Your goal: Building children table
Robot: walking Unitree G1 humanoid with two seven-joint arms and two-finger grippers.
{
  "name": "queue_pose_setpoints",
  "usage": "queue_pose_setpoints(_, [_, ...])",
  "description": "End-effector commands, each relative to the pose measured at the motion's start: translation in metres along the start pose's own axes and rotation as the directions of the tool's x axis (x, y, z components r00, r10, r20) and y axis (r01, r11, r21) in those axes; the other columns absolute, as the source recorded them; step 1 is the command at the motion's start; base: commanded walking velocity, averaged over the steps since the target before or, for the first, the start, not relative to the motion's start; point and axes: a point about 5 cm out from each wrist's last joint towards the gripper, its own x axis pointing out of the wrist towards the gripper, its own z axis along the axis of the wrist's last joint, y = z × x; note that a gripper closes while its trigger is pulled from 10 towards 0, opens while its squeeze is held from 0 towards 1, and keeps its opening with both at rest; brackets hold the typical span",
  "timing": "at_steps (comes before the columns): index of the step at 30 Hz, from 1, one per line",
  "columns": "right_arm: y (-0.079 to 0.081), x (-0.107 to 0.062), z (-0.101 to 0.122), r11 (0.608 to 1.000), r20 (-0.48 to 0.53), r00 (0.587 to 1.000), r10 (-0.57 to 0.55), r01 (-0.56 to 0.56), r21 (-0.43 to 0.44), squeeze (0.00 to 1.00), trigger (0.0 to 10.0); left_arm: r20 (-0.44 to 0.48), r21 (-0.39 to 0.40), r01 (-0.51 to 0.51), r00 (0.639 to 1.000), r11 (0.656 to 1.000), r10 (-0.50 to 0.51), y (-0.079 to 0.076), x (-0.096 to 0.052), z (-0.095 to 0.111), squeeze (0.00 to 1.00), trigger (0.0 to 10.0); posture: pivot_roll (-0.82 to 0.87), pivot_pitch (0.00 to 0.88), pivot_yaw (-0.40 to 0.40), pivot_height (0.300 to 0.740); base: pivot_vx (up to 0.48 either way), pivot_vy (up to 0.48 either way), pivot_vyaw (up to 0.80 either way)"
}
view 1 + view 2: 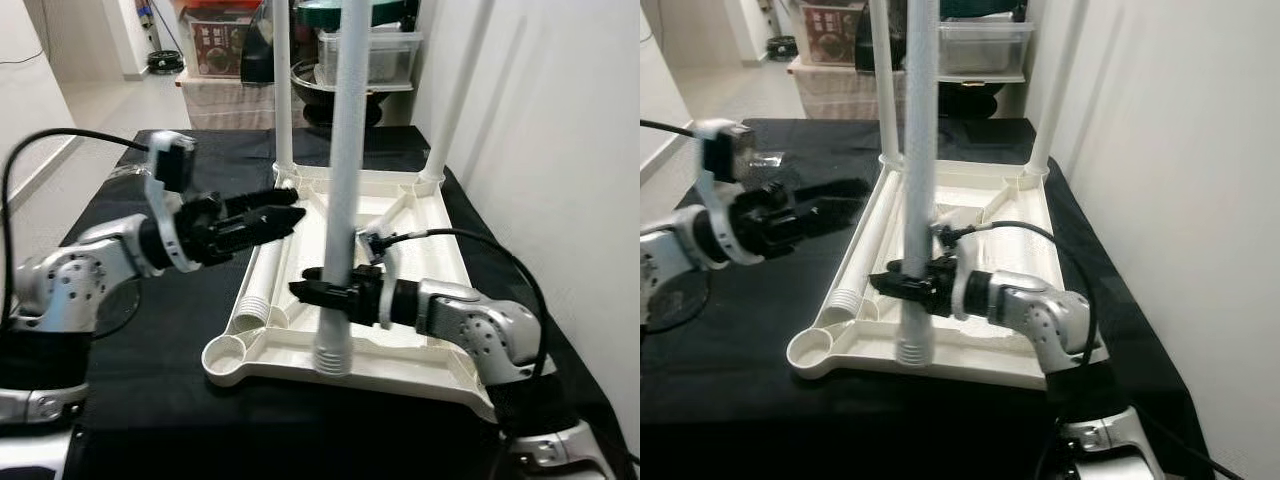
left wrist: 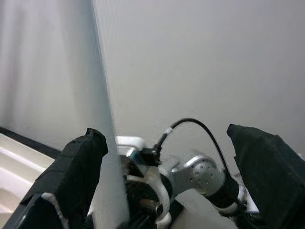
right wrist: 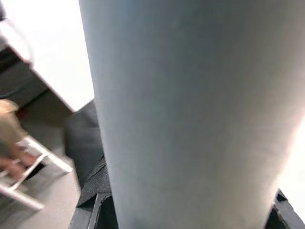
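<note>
Table leg (image 1: 345, 150) stands upright, clamped in the right end effector (image 1: 335, 295), threaded end below it over the tabletop (image 1: 430, 215). Left end effector (image 1: 262, 220), fingers spread, beside it. Risk: tilt causes cross-threading.

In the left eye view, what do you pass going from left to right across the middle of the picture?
Left gripper → held white table leg → right gripper wrist and silver arm → white wall.

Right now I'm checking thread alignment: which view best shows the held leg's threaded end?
Left eye view: the threaded end hangs over the tabletop rim. Right eye view matches; both wrist views show plain shaft.
</note>
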Motion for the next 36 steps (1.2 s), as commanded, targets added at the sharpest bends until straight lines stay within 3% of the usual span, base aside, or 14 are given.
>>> queue_pose_setpoints(1, [-0.016, -0.012, 0.012, 0.993, 0.06, 0.993, -0.106, 0.109, -0.039, 0.0, 0.0, 0.086, 0.066, -0.051, 0.995, 0.997, 0.045, -0.009, -0.009, 0.014, 0.05, 10.0, 0.01, 0.0, -0.053, 0.74, 0.0, 0.0, 0.0])
queue_pose_setpoints(7, [-0.036, -0.023, 0.019, 0.967, 0.119, 0.963, -0.242, 0.25, -0.051, 0.0, 0.0, 0.216, 0.123, -0.153, 0.968, 0.981, 0.124, -0.022, -0.019, 0.021, 0.0, 10.0, 0.01, 0.0, -0.056, 0.74, 0.0, 0.0, 0.0])
queue_pose_setpoints(10, [-0.048, -0.027, 0.025, 0.927, 0.177, 0.917, -0.359, 0.372, -0.045, 0.0, 0.0, 0.316, 0.127, -0.267, 0.924, 0.955, 0.216, -0.027, -0.029, 0.022, 0.0, 10.0, 0.02, 0.0, -0.057, 0.74, 0.0, 0.0, 0.0])
queue_pose_setpoints(12, [-0.06, -0.033, 0.03, 0.86, 0.235, 0.841, -0.487, 0.509, -0.037, 0.0, 0.0, 0.367, 0.12, -0.402, 0.867, 0.908, 0.336, -0.027, -0.038, 0.015, 0.0, 10.0, 0.03, 0.0, -0.062, 0.74, 0.0, 0.0, 0.0])
queue_pose_setpoints(13, [-0.06, -0.033, 0.03, 0.86, 0.235, 0.841, -0.487, 0.509, -0.037, 0.0, 0.0, 0.367, 0.12, -0.402, 0.867, 0.908, 0.336, -0.027, -0.038, 0.015, 0.0, 10.0, 0.03, 0.0, -0.062, 0.74, 0.0, 0.0, 0.0])
queue_pose_setpoints(16, [-0.069, -0.04, 0.034, 0.79, 0.29, 0.757, -0.585, 0.614, -0.01, 0.0, 0.0, 0.375, 0.104, -0.528, 0.805, 0.843, 0.459, -0.023, -0.044, 0.004, 0.0, 10.0, 0.03, 0.0, -0.066, 0.74, 0.0, 0.0, 0.0])
queue_pose_setpoints(17, [-0.072, -0.044, 0.039, 0.751, 0.327, 0.703, -0.631, 0.66, 0.029, 0.0, 0.0, 0.341, 0.104, -0.598, 0.772, 0.794, 0.537, -0.019, -0.047, -0.009, 0.0, 10.0, 0.04, 0.0, -0.069, 0.74, 0.0, 0.0, 0.0])
queue_pose_setpoints(20, [-0.066, -0.042, 0.05, 0.742, 0.395, 0.67, -0.628, 0.668, 0.048, 0.0, 0.0, 0.248, 0.123, -0.626, 0.771, 0.77, 0.587, -0.02, -0.045, -0.032, 0.0, 10.0, 0.04, 0.0, -0.065, 0.74, 0.0, 0.0, 0.0])
queue_pose_setpoints(21, [-0.066, -0.042, 0.05, 0.742, 0.395, 0.67, -0.628, 0.668, 0.048, 0.0, 0.0, 0.248, 0.123, -0.626, 0.771, 0.77, 0.587, -0.02, -0.045, -0.032, 0.0, 10.0, 0.04, 0.0, -0.065, 0.74, 0.0, 0.0, 0.0])
queue_pose_setpoints(24, [-0.032, -0.02, 0.073, 0.828, 0.489, 0.738, -0.465, 0.558, -0.056, 0.0, 0.0, 0.135, 0.165, -0.579, 0.815, 0.798, 0.564, -0.023, -0.038, -0.046, 0.0, 10.0, 0.03, 0.0, -0.058, 0.74, 0.0, 0.0, 0.0])
queue_pose_setpoints(30, [-0.019, -0.008, 0.079, 0.852, 0.517, 0.755, -0.403, 0.516, -0.091, 0.0, 0.0, 0.115, 0.181, -0.592, 0.806, 0.785, 0.581, -0.019, -0.036, -0.049, 0.0, 10.0, 0.03, 0.0, -0.044, 0.74, 0.0, 0.0, 0.0])
queue_pose_setpoints(32, [0.008, 0.016, 0.08, 0.904, 0.539, 0.795, -0.279, 0.407, -0.132, 0.0, 0.0, 0.086, 0.181, -0.556, 0.831, 0.811, 0.55, -0.013, -0.027, -0.051, 0.0, 10.0, 0.03, 0.0, -0.036, 0.74, 0.0, 0.0, 0.0])
queue_pose_setpoints(33, [0.008, 0.016, 0.08, 0.904, 0.539, 0.795, -0.279, 0.407, -0.132, 0.0, 0.0, 0.086, 0.181, -0.556, 0.831, 0.811, 0.55, -0.013, -0.027, -0.051, 0.0, 10.0, 0.03, 0.0, -0.036, 0.74, 0.0, 0.0, 0.0])
queue_pose_setpoints(36, [0.046, 0.048, 0.065, 0.937, 0.511, 0.852, -0.113, 0.263, -0.231, 0.0, 0.0, 0.014, 0.186, -0.48, 0.874, 0.857, 0.486, -0.007, -0.018, -0.059, 0.0, 10.0, 0.02, 0.0, -0.028, 0.74, 0.0, 0.0, 0.0])
